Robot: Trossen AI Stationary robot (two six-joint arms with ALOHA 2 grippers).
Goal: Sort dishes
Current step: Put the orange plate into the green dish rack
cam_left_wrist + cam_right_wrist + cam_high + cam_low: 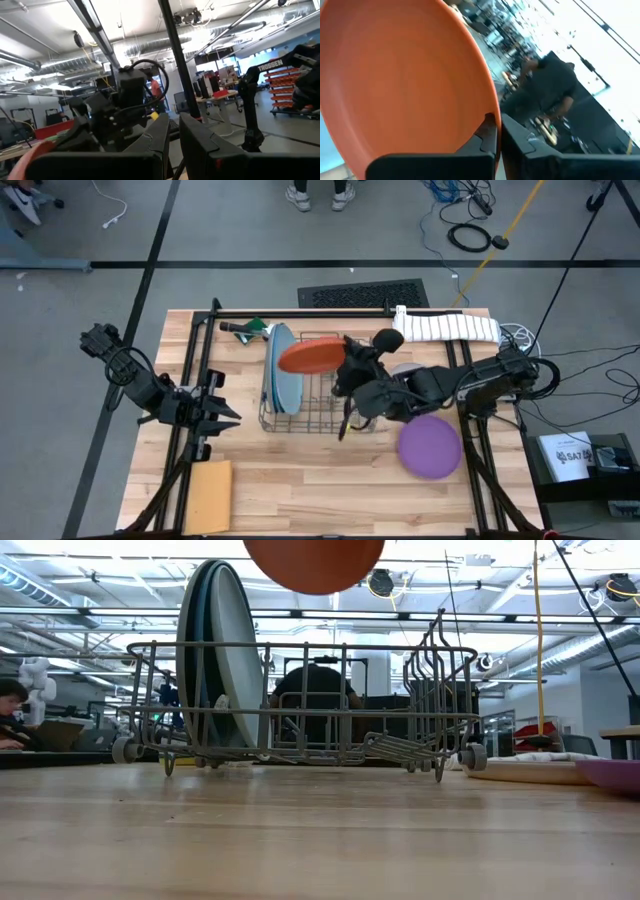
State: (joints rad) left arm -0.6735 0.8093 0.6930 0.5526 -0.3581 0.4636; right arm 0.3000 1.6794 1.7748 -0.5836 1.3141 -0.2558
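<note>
While we look down on the surface (300,480), our left hand (222,418) waits at nine o'clock, its fingers nearly together and empty. Nearer centre stands the wire rack (310,405), with three large plates (281,368) upright on edge at its nine o'clock end. Our right hand (343,375) is clamped tight on the rim of the orange plate (313,355), which hangs above the rack. The purple plate (430,446) lies flat at four o'clock of the rack.
</note>
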